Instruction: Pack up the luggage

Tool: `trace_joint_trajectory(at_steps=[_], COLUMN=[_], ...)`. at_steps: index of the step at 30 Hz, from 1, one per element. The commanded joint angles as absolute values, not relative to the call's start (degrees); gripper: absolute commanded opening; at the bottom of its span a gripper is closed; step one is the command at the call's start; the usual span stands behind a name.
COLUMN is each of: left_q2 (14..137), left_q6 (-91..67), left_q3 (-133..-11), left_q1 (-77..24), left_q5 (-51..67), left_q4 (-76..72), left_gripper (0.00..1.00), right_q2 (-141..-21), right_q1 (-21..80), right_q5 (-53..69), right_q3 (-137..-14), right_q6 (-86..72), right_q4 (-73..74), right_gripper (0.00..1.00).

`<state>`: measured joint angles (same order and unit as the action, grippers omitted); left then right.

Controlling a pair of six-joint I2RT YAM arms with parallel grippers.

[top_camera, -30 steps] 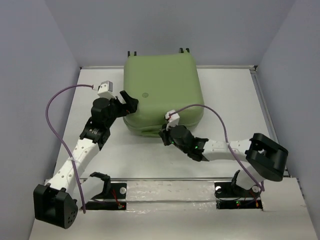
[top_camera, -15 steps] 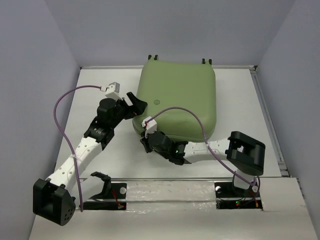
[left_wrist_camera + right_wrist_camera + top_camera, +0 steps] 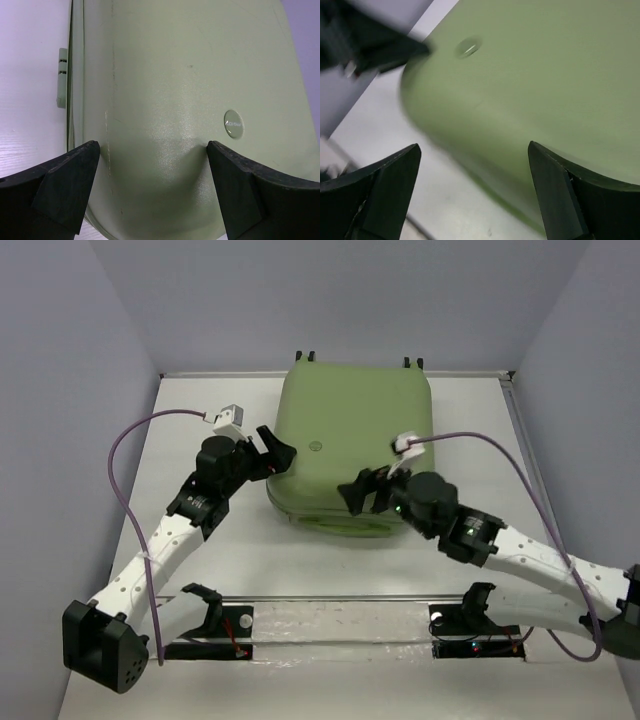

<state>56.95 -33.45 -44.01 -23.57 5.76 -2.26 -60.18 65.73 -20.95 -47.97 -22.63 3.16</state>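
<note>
The luggage (image 3: 352,435) is a pale green hard-shell case lying shut and flat at the back middle of the table, its wheels (image 3: 305,356) toward the far wall. My left gripper (image 3: 274,451) is open at the case's left side; in the left wrist view its jaws (image 3: 152,147) straddle the rounded shell (image 3: 175,85) with nothing gripped. My right gripper (image 3: 361,490) is open and hovers over the case's near edge; in the blurred right wrist view its jaws (image 3: 474,147) frame the shell (image 3: 545,75) and the table beside it.
The white table (image 3: 300,560) has a raised rail (image 3: 340,600) along its near edge, by the arm bases. Purple cables (image 3: 120,490) loop from both wrists. Grey walls close in the back and sides. A round badge (image 3: 314,446) marks the lid.
The luggage first slid right, then stayed put. The right gripper swung from the case's near-left corner to its near edge and opened. The left gripper followed the case slightly.
</note>
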Motion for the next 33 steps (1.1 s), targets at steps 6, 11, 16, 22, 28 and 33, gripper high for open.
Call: trace_joint_trajectory(at_steps=[6,11,16,22,28,33], left_q2=[55.20,55.28,55.28,54.58,55.19,55.90], left_q6=[-31.90,-31.99,-32.34,-33.83,-36.73,-37.71], left_q3=[-40.96,-38.85,-37.18,-35.78,-35.51,-37.00], left_q1=[-24.35,-24.96,-27.24,-33.12,-42.79,-47.02], left_q5=[10.02,11.51,12.74,12.92,11.08,9.85], left_q4=[-3.69,-5.01,-6.24,-7.29,-9.31,-10.28], left_gripper=[0.99,0.99,0.99,0.99,0.99,0.99], right_q2=[-63.08,-75.57,-84.96,-99.03,-118.10,-127.96], right_q1=[19.29,11.43,11.43,11.43,18.61,21.88], right_q5=[-9.00,5.09,16.76,43.34,51.49,52.38], right_q3=[-59.14,-65.03,-69.34,-79.93,-102.01,-120.29], right_q6=[-21.70,-23.65,-25.13,-29.79,-32.25,-34.53], right_q4=[10.37,9.32,8.27,2.21,7.01,11.51], right_gripper=[1.00,1.00,1.00,0.96,0.94,0.98])
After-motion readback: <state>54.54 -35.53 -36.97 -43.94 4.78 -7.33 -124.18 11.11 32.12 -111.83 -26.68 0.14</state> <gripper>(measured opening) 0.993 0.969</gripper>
